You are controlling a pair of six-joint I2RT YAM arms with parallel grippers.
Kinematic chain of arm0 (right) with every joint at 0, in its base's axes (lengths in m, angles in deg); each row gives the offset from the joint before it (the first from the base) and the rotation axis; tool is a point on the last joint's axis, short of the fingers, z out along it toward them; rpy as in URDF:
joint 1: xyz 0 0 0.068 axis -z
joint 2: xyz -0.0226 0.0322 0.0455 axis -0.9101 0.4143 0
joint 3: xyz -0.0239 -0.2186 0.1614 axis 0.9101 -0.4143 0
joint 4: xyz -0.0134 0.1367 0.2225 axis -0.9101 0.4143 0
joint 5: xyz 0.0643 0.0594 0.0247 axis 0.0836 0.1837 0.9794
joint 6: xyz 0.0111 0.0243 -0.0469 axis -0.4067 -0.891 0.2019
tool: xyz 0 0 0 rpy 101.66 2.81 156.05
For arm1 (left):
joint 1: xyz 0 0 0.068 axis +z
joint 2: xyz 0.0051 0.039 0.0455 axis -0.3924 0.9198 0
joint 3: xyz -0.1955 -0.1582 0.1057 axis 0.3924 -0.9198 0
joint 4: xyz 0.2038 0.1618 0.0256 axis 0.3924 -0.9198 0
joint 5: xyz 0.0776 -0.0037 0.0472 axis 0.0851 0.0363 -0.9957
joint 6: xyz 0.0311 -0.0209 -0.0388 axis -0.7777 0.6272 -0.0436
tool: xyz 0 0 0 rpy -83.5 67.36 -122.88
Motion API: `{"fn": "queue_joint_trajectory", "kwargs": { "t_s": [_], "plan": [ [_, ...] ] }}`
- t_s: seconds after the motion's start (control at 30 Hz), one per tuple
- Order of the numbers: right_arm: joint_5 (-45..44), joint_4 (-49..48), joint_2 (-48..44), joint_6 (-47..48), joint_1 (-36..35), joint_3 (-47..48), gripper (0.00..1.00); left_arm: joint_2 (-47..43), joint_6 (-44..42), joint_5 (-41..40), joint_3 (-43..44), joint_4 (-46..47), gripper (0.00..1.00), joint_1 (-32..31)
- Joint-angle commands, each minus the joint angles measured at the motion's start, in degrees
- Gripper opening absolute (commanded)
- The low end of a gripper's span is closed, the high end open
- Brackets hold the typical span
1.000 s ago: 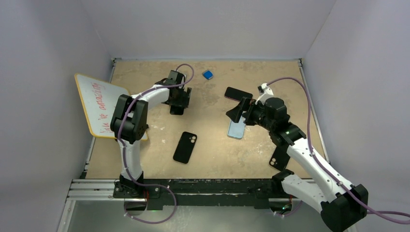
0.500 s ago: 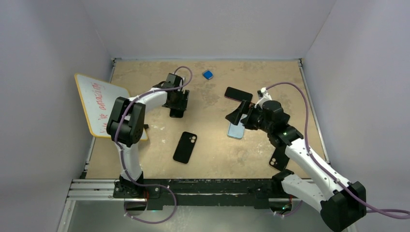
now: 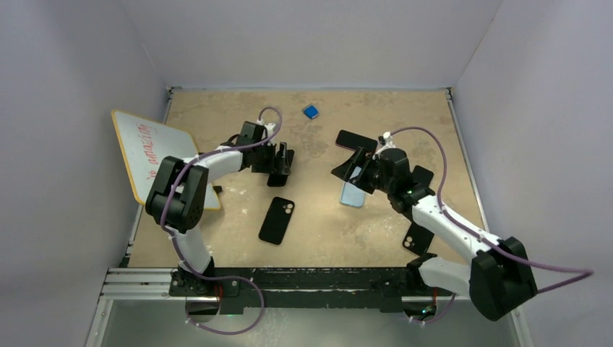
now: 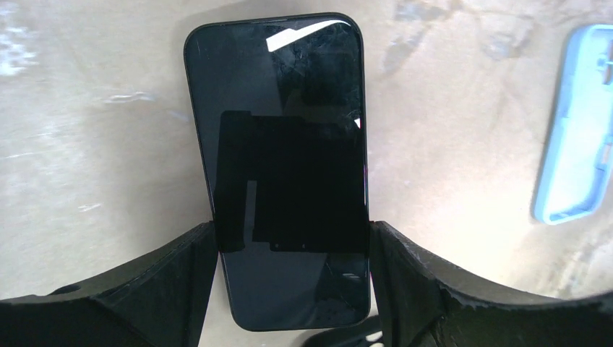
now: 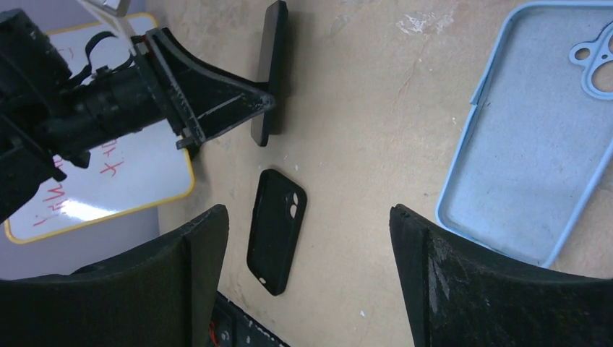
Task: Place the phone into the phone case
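You lose the light blue silicone phone case [image 4: 578, 123] off frame, right of the left gripper [image 4: 293, 231]. Its fingers [image 4: 166, 282] cover side edges of the glossy black phone [image 4: 285, 166]. You can't read the yellow-framed whiteboard [image 3: 148, 155] writing.

Overhead view from high behind, wrist views close, downward, sharing blue case [image 4: 578, 123]

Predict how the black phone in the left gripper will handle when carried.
The phone is probably stiff: its edge looks straight in the right wrist view. Its glossy face suggests it may slip between the left gripper's fingers. Turned edge-up, it would likely topple flat if released.
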Motion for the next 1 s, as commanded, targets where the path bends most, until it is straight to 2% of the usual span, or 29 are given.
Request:
{"fn": "queue_joint_trajectory", "kwargs": {
  "t_s": [0.0,0.2,0.33,0.53,0.73,0.97],
  "plan": [
    [0.4,-7.9,5.5,-3.8,-0.2,1.7,0.79,-0.1,4.5,9.3,-3.3,3.8,0.52,-0.5],
    [1.0,-12.7,17.8,-9.0,-0.1,5.9,0.57,-0.1,8.5,12.5,-5.3,7.8,0.51,-0.7],
    [1.7,-16.1,25.5,-11.6,-0.4,10.1,0.48,0.1,9.1,14.5,-5.8,9.3,0.51,-0.8],
    [3.0,-18.8,34.0,-13.4,-2.4,17.3,0.46,0.9,9.4,16.0,-5.1,9.7,0.51,-0.8],
    [1.3,-15.5,40.2,-14.6,-4.8,22.9,0.45,1.2,9.8,16.6,-5.2,10.2,0.50,-0.7],
    [3.0,-14.1,46.0,-16.1,-7.0,27.3,0.40,1.8,9.9,16.8,-5.2,10.2,0.50,-0.7]
  ]
}}
